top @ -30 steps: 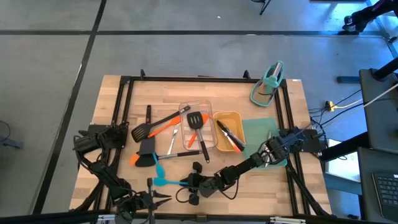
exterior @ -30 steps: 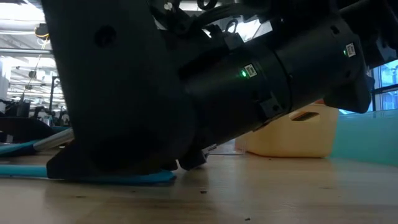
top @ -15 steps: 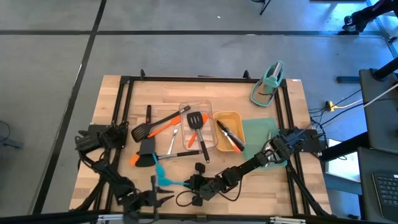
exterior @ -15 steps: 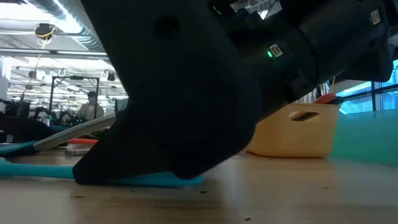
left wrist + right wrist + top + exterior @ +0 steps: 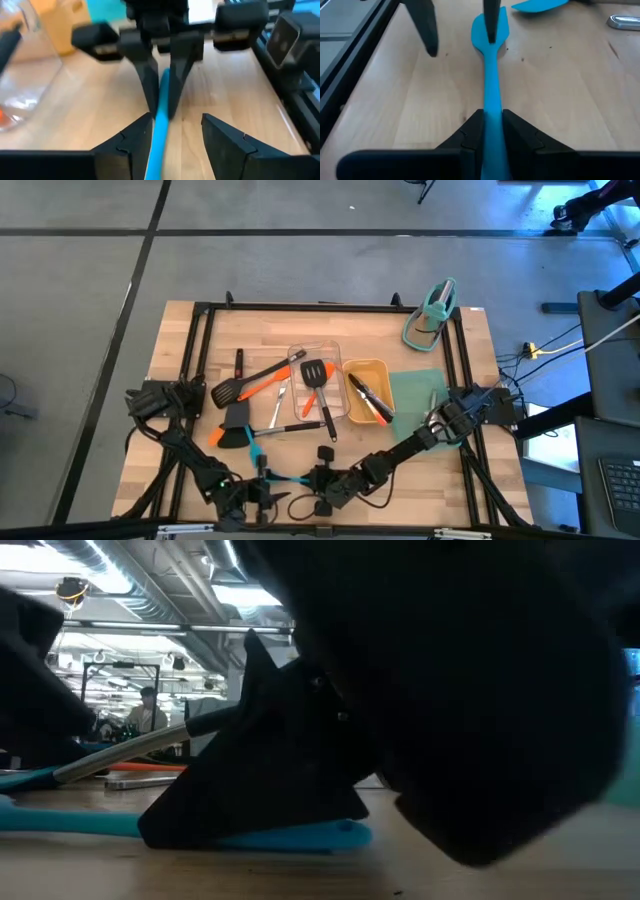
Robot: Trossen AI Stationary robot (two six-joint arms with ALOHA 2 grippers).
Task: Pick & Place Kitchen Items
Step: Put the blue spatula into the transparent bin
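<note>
We are working at the near edge of the table (image 5: 175, 320), where both arms are meeting over one blue spatula (image 5: 285, 477). It is lying flat on the wood, its long axis running across the table from left to right, blade end toward the left arm and handle toward the right arm.

Our right gripper (image 5: 489, 131) is pinching the spatula's handle, fingers closed snugly on either side of it, with the shaft running straight away from the jaws toward the blade. Our left gripper (image 5: 172, 137) is facing it from the opposite end with its fingers only part open; the blue shaft is passing between them, nearer one finger, and they are not closing on it. In the right wrist view, one left finger appears to be over the blade, the other standing well off to the side on bare wood.

So the spatula is lying in line with both sets of jaws, and we judge that the right arm, already gripping it, is the one placed to lift it.

The other utensils are lying farther back: some in the clear tray (image 5: 296, 355) and the yellow tray (image 5: 385, 372), some loose on the wood left of the trays.

We are finding no readable brand, label or writing anywhere.
</note>
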